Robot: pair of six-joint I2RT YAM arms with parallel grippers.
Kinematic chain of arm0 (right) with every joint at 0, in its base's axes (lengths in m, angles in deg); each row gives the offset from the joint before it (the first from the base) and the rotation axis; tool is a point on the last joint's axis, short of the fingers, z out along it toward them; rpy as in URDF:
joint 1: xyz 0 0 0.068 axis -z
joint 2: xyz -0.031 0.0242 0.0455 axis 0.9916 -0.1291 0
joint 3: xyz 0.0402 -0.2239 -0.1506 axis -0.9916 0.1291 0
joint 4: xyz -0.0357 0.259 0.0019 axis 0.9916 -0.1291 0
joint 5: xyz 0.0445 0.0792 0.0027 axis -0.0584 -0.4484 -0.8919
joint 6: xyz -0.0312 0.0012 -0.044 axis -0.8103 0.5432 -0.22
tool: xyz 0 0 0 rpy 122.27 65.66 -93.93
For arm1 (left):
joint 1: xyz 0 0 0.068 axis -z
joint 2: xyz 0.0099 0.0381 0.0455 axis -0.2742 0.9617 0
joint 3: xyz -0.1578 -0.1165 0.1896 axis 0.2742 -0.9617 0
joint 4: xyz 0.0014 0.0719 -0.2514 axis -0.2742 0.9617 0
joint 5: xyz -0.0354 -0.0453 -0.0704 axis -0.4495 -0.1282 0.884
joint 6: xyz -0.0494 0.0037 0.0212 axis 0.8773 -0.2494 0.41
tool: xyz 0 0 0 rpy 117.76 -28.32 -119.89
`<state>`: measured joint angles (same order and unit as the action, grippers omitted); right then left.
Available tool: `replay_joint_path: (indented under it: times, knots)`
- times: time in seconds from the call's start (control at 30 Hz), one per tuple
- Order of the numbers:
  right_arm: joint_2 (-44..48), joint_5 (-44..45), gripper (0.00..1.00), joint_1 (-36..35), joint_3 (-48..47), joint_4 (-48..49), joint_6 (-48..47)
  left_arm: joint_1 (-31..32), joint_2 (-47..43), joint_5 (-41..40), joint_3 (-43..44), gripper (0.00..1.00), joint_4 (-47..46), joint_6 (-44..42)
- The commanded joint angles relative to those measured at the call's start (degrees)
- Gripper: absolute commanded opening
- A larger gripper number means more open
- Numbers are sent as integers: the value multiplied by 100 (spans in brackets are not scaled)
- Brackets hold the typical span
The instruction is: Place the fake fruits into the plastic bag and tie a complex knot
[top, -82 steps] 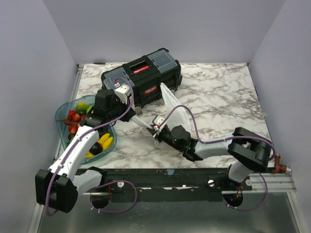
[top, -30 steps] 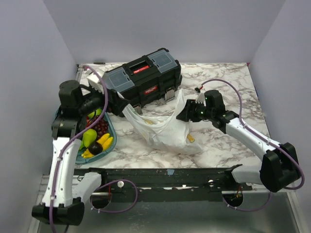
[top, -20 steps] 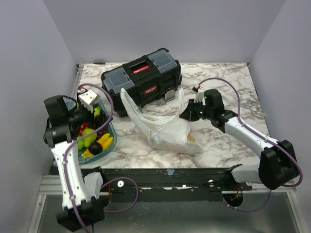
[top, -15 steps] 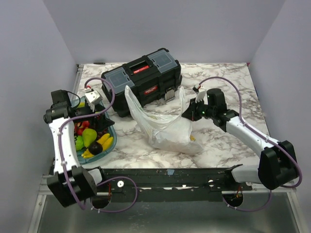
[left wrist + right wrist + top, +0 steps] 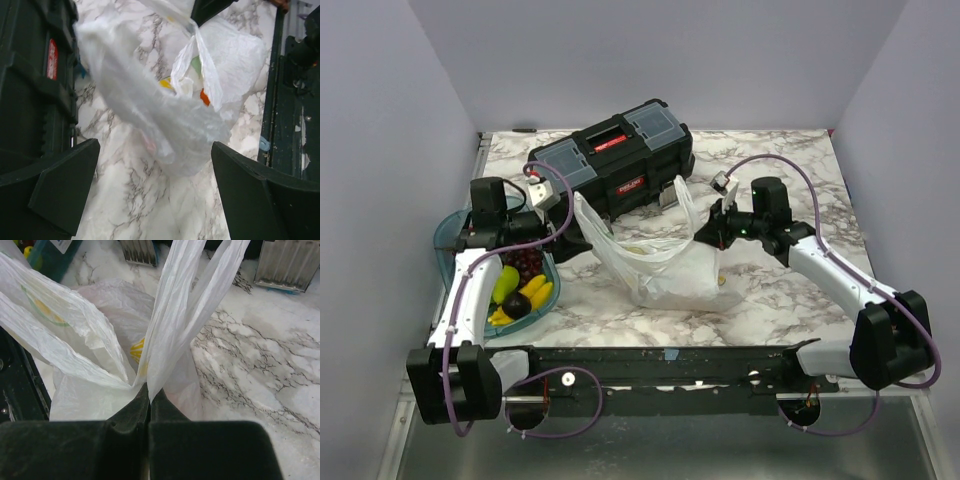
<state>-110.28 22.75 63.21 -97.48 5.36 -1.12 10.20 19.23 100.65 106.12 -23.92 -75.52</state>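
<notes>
The plastic bag [image 5: 660, 268] lies crumpled on the marble in front of the toolbox, with both handles raised. My right gripper [image 5: 711, 231] is shut on the bag's right handle [image 5: 175, 315], which is pinched at the fingertips [image 5: 149, 390]. My left gripper [image 5: 576, 240] is open beside the bag's left side. The bag [image 5: 150, 105] hangs just ahead of its spread fingers [image 5: 60, 190], with nothing pinched. Yellow [image 5: 166, 83] and orange [image 5: 205, 97] fake fruits show through the film. More fake fruits [image 5: 515, 290] lie in the tray.
The black toolbox [image 5: 610, 165] stands right behind the bag, with its latches [image 5: 285, 265] close to the right gripper. The teal tray [image 5: 450, 228] sits at the left edge under the left arm. A metal rail [image 5: 287, 100] runs along the table's near edge.
My left arm has swung from over the tray back to the bag's left side, still open. My right gripper has closed on the right handle and holds it raised.
</notes>
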Motion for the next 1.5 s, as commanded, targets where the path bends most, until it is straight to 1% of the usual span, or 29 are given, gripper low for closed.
replay_joint_path:
  times: [0.0, 0.03, 0.1, 0.17, 0.2, 0.27, 0.33, 0.37, 0.4, 0.43, 0.47, 0.53, 0.77, 0.9, 1.0, 1.07, 1.17, 1.23, 1.37, 1.47]
  knots:
    - [-130, -388, 1, 31, -223, -123, -256, 410, 23, 420, -203, 95, -1708, 1377]
    - [-147, -399, 1, 36, -232, -122, -252, 475, 40, 422, -239, 92, -1842, 1496]
    - [-166, -448, 1, 32, -243, -122, -252, 551, 91, 417, -299, 81, -2195, 1779]
    - [-159, -520, 1, 33, -255, -122, -272, 554, 158, 417, -286, 64, -2317, 1889]
    - [-157, -545, 1, 30, -263, -122, -290, 735, 180, 441, -247, 53, -2302, 1890]
    - [-164, -600, 1, 30, -282, -90, -311, 873, 196, 448, -113, 35, -2226, 1870]
    - [-184, -771, 1, 31, -363, -95, -329, 1074, 196, 358, 89, 18, -1884, 1591]
    - [-192, -844, 1, 31, -411, -121, -339, 1184, 200, 285, 208, 9, -1577, 1312]
    - [-208, -935, 1, 30, -455, -155, -352, 1351, 208, 115, 364, 3, -1205, 1052]
    - [-222, -1030, 1, 30, -507, -220, -389, 1517, 229, -43, 497, 0, -877, 683]
    - [-232, -1155, 1, 30, -568, -295, -430, 1645, 273, -173, 650, 0, -523, 378]
    - [-258, -1404, 1, 34, -654, -441, -497, 1939, 407, -534, 939, 0, -45, 30]
    - [-360, -1962, 3, 30, -830, -744, -594, 3047, 989, -1868, 1756, 0, 425, -448]
    - [-323, -2246, 6, 22, -847, -739, -622, 3509, 1369, -2318, 2124, 0, 513, -434]
    - [-289, -2342, 10, 13, -862, -707, -596, 3781, 1679, -2580, 2374, 0, 701, -514]
    - [-281, -2435, 19, 4, -880, -718, -581, 3885, 1828, -2670, 2462, 0, 752, -500]
    - [-237, -2570, 37, -11, -848, -685, -581, 3963, 1996, -2695, 2550, 1, 664, -365]
    - [-202, -2627, 45, -31, -810, -609, -553, 4013, 2101, -2689, 2629, 1, 654, -343]
    - [-141, -2677, 58, -64, -730, -260, -271, 4170, 2281, -2750, 2724, 2, 634, -386]
    - [-129, -2666, 64, -92, -710, -96, -174, 4241, 2418, -2785, 2795, 3, 640, -370]
